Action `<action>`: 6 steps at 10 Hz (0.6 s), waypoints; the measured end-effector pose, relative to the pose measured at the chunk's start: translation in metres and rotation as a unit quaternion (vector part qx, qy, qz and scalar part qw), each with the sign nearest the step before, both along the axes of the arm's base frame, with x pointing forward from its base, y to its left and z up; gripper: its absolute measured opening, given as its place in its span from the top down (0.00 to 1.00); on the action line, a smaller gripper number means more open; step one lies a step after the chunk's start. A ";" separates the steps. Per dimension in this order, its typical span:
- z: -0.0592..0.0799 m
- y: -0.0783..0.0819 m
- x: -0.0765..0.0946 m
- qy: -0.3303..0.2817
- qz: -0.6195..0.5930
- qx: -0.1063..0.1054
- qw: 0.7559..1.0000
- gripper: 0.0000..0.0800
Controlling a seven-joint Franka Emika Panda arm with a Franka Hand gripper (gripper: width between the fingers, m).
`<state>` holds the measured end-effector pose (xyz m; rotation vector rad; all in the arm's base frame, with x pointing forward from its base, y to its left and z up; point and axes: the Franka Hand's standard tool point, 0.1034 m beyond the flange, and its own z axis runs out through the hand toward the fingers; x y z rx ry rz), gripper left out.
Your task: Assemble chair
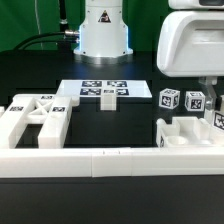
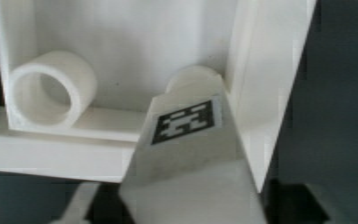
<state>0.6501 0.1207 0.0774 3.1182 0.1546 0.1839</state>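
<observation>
The chair lies in loose white parts. In the wrist view a white bar [image 2: 194, 150] with a square tag runs up between my jaws, and my gripper [image 2: 194, 205] is closing on it. Behind the bar is a white frame piece [image 2: 247, 50] with a round ring-shaped knob [image 2: 51, 90]. From outside, my gripper [image 1: 207, 90] is low at the exterior view's right, over tagged white blocks [image 1: 169, 101] and an open white frame [image 1: 185, 133]. Its fingertips are hidden there. A larger white frame part [image 1: 35, 120] lies at the exterior view's left.
The marker board [image 1: 103, 91] lies flat in the middle, in front of the robot's base [image 1: 103, 30]. A long low white border wall [image 1: 100, 160] runs along the front. The tabletop is black.
</observation>
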 end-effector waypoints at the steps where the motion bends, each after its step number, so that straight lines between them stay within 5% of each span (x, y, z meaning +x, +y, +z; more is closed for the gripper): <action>1: 0.000 0.000 0.000 0.000 -0.002 0.000 1.000 0.64; 6: 0.001 -0.007 0.001 -0.004 -0.186 0.015 0.982 0.64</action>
